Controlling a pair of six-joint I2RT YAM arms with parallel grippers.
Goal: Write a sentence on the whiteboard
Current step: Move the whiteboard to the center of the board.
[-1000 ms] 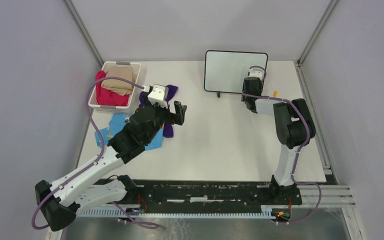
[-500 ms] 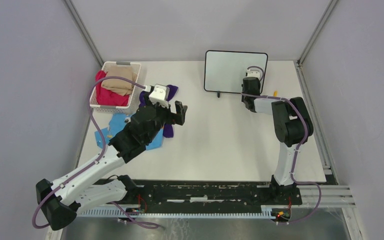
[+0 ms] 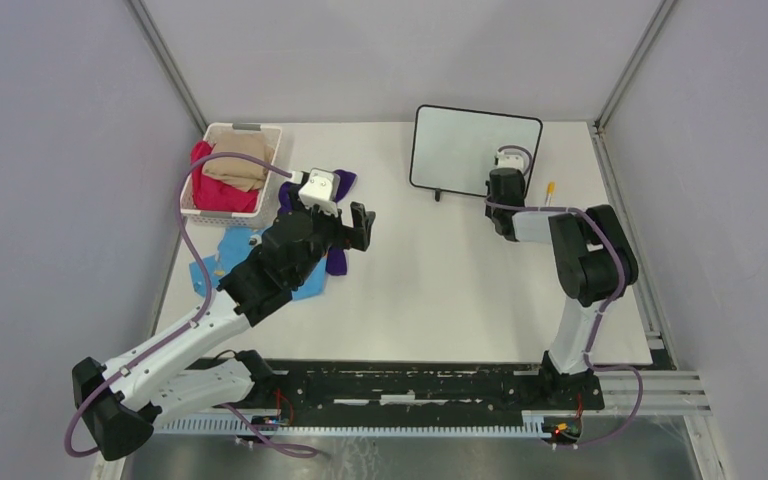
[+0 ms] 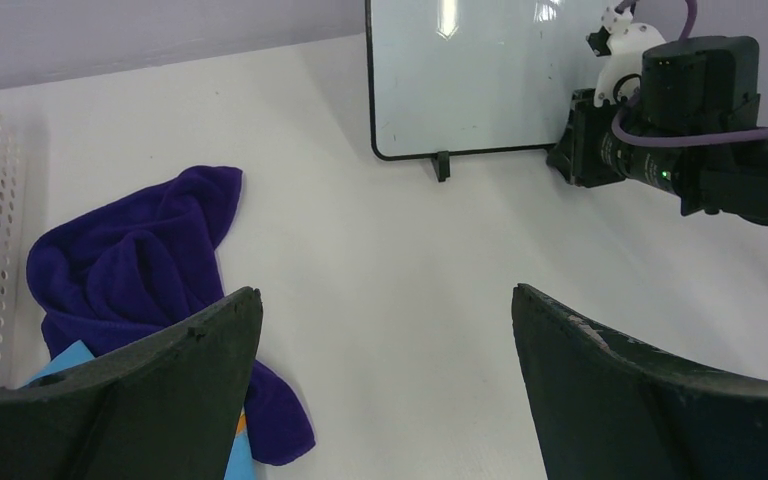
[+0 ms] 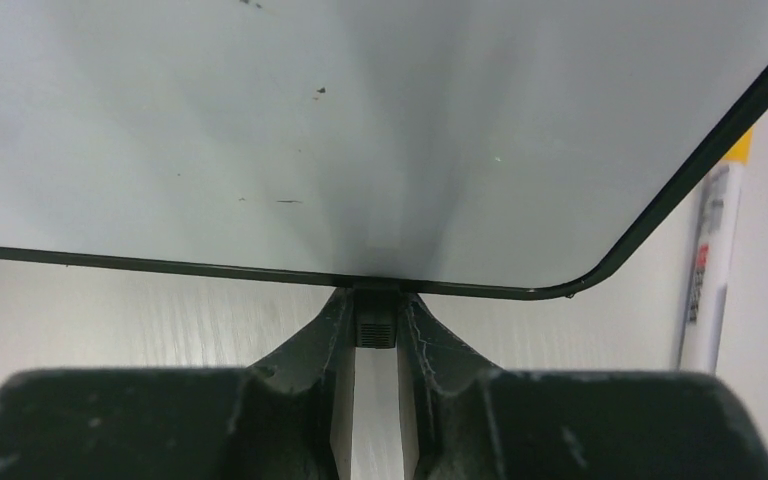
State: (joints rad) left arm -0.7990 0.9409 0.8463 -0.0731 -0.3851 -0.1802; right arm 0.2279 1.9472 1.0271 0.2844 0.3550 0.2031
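The whiteboard stands upright at the back of the table, black-framed and blank; no sentence shows on it. It also shows in the left wrist view and fills the right wrist view. My right gripper is shut on the board's right black foot, at the bottom edge. A yellow-capped marker lies on the table just right of the board, also in the right wrist view. My left gripper is open and empty over the table's left middle; its fingers are wide apart.
A white basket with red and tan cloths stands at the back left. A purple cloth and a light blue cloth lie beside it, under my left arm. Grey walls close in the back and sides.
The whiteboard has shifted and turned slightly clockwise, its right side now farther right. My right gripper moved with it, a little nearer. The left arm has not moved.
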